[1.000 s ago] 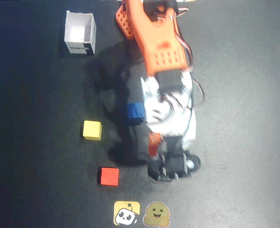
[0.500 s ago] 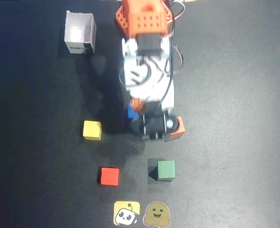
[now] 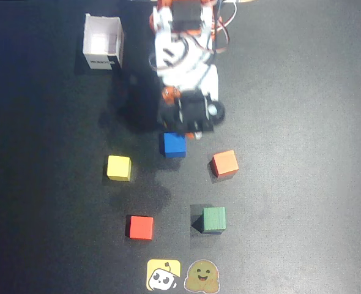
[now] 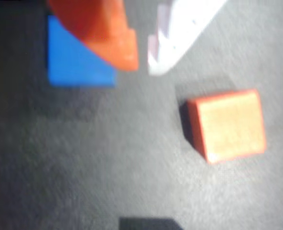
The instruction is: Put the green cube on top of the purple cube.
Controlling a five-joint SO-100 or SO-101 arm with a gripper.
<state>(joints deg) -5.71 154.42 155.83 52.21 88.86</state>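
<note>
In the overhead view the green cube (image 3: pixel 215 219) stands near the front of the black mat, free of the arm. A dark sliver at its lower edge looks like the purple cube (image 3: pixel 194 220) beneath it, mostly hidden. A dark block edge (image 4: pixel 148 224) at the bottom of the wrist view may be that stack. My gripper (image 3: pixel 188 131) hangs far behind, over the back edge of a blue cube (image 3: pixel 174 145). In the wrist view the gripper (image 4: pixel 142 64) holds nothing; its orange and white fingers are nearly together, with only a thin gap.
An orange cube (image 3: pixel 224 163) lies right of the blue cube (image 4: pixel 74 62) and shows again in the wrist view (image 4: pixel 228 125). A yellow cube (image 3: pixel 119 167) and a red cube (image 3: pixel 141 227) lie at the left. A white open box (image 3: pixel 103 41) stands back left. Two stickers (image 3: pixel 180 275) mark the front edge.
The arm has pulled back from the front of the mat toward its base. The green cube, hidden under the gripper a second ago, now stands alone. The orange cube is uncovered.
</note>
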